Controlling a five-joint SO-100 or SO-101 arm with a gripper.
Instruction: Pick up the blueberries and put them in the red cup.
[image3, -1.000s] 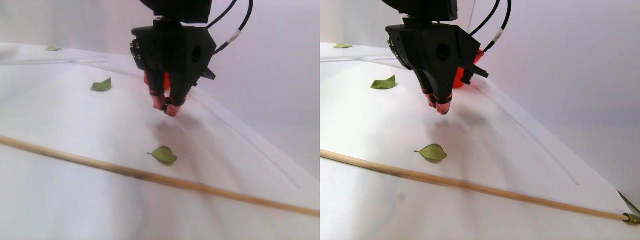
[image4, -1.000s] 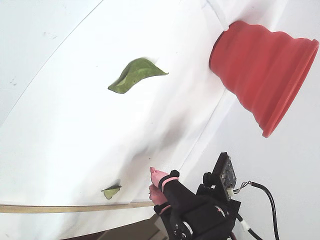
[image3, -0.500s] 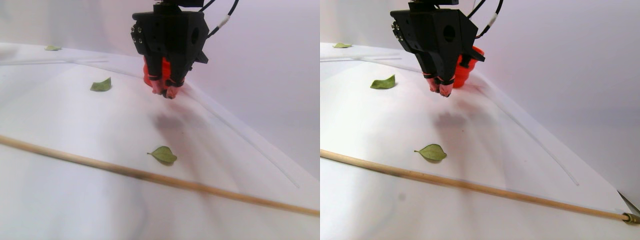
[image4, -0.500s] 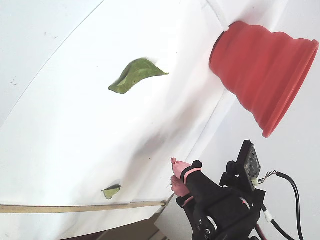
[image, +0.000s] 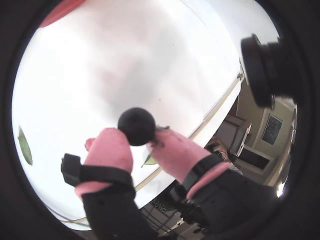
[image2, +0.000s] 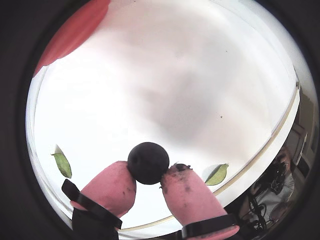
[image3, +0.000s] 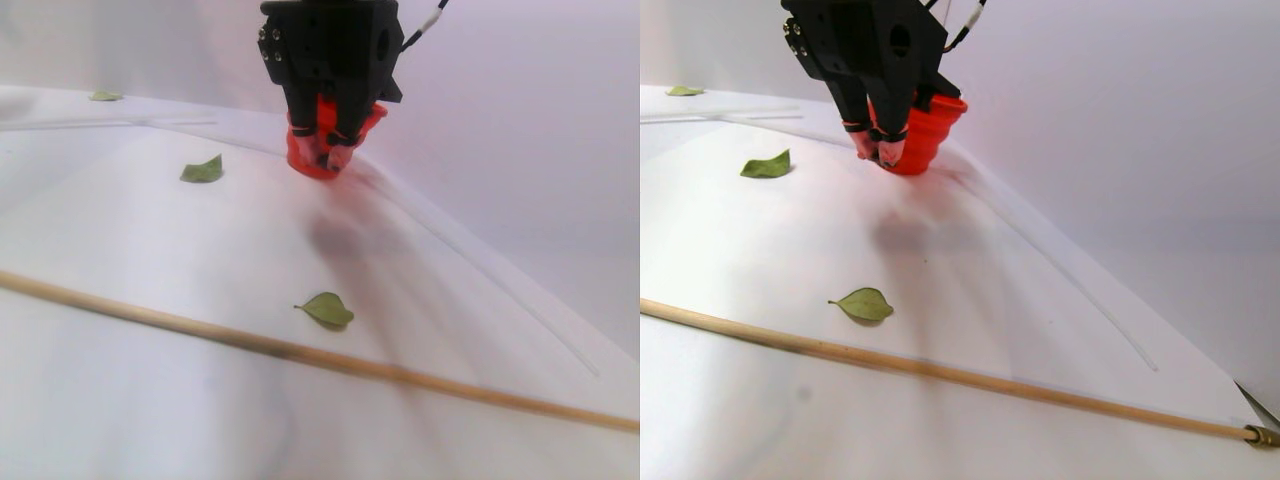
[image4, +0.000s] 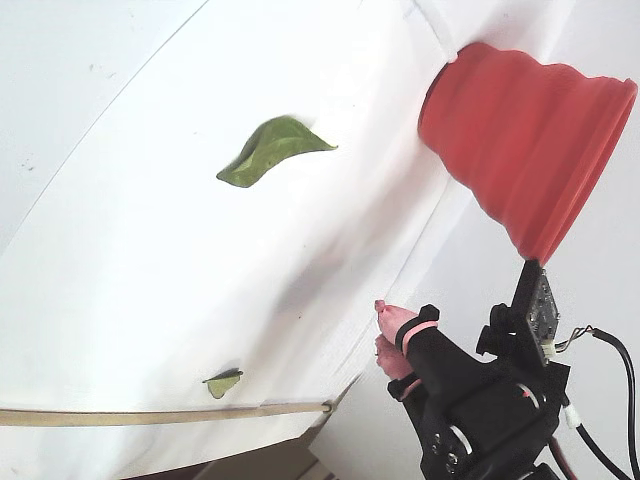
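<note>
A single dark berry (image2: 148, 162) is pinched between the two pink fingertips (image2: 111, 187) of the claw (image: 137, 142), as is seen in both wrist views, and it is carried clear above the white surface (image4: 150, 230). In the stereo pair view the claw (image3: 330, 160) is seen in front of the cup (image3: 305, 160), which stands at the far edge of the surface. Two leaves (image3: 203, 170) are seen well apart on the surface, the nearer one (image3: 327, 309) close to a wooden stick (image3: 300, 352).
</note>
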